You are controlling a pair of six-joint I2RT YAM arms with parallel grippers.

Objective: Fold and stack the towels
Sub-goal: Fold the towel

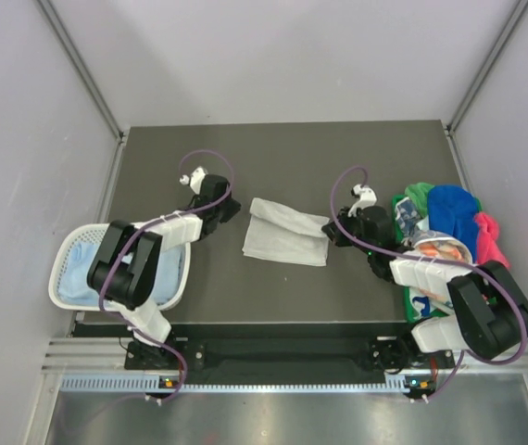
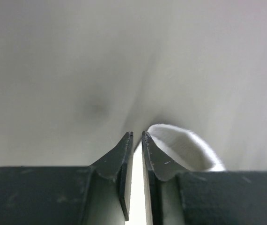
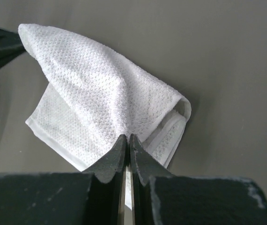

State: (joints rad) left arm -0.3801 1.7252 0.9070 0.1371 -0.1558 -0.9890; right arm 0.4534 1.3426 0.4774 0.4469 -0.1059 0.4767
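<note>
Dark grey tabletop [image 1: 199, 153]; whitish-grey terry towel [image 1: 285, 235], partly folded, pinched at opposite ends in narrowly closed left pincer [image 1: 232, 209] and right pincer [image 1: 330, 231].

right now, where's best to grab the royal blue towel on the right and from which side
The royal blue towel lies on top, with the green towel and the pink towel crowding either side and no free corner showing. So it is likely best to pinch its bunched middle from straight above.

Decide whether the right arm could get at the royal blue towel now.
Probably not yet: the right end effector is shut on the white towel. The royal blue towel lies uncovered close by.
</note>
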